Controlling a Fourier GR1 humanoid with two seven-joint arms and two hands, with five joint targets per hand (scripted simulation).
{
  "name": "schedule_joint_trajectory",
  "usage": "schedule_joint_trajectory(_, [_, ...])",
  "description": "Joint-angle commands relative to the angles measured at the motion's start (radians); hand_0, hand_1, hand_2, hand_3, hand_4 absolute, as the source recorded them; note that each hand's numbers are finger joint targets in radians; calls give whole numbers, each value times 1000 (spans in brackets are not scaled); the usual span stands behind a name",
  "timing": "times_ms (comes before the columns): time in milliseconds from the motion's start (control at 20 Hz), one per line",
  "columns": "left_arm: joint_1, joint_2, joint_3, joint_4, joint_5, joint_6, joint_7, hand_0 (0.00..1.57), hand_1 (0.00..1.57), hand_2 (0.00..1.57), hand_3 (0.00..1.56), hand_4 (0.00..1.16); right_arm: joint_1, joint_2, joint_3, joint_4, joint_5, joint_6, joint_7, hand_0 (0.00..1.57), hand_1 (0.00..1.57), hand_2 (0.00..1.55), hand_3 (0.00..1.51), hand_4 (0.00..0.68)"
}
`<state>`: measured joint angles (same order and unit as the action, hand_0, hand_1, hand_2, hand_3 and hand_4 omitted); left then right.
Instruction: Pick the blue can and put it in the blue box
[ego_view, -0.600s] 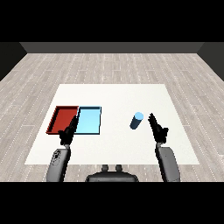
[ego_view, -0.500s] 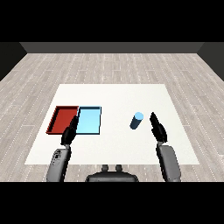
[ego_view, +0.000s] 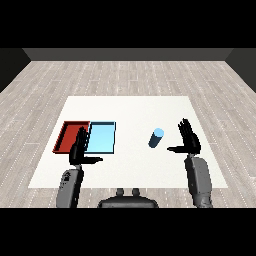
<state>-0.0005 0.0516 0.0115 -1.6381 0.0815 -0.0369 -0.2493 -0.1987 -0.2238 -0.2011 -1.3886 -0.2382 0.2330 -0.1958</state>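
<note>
The blue can (ego_view: 156, 138) stands upright on the white table (ego_view: 130, 107), right of the middle. My right hand (ego_view: 188, 140) is open just to the can's right, fingers straight and thumb pointing toward it, a small gap between them. The light blue tray (ego_view: 101, 137) lies at the left with nothing in it. In front of the trays my left hand (ego_view: 79, 149) is open, its fingers overlapping the seam between the two trays.
A red tray (ego_view: 68, 135) lies against the light blue tray's left side. The table's front edge runs underneath both forearms.
My right hand has lifted and moved slightly away from the can's side, with its thumb spread out. The left hand has turned and spread its thumb out to the right.
</note>
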Motion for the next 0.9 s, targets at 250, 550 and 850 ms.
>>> schedule_joint_trajectory(250, [-14,-50,13,161,-2,-23,-281,0,0,0,0,0,-56,-74,-92,172,-80,143,-133,0,0,0,0,0])
schedule_joint_trajectory(550, [-42,-13,44,49,64,-41,-124,0,0,0,0,0,-140,-65,-69,331,-15,132,-216,0,0,0,0,0])
schedule_joint_trajectory(850, [2,-1,52,94,61,-79,-198,0,0,0,0,0,-175,-88,-93,368,-92,179,-132,0,0,0,0,0])
